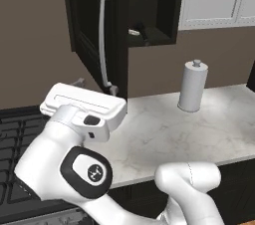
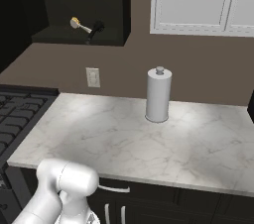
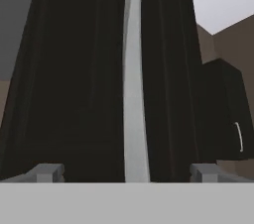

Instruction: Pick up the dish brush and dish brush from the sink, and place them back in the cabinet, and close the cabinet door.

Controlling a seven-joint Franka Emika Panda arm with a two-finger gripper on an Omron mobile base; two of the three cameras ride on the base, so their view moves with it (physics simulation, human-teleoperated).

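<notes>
1. The cabinet door [image 3: 79, 79], a tall black panel, takes up most of the hand view, running from the top edge down to the gripper's tips.
2. Its long silver bar handle [image 3: 133, 84] runs up the panel's middle.
3. The gripper [image 3: 127, 172] has its jaws spread wide, one fingertip [image 3: 47, 172] on each side of the handle's lower end, touching neither it nor the door.
4. Right of the door stands another dark cabinet [image 3: 223, 114] with a short pale handle [image 3: 239, 136].
</notes>
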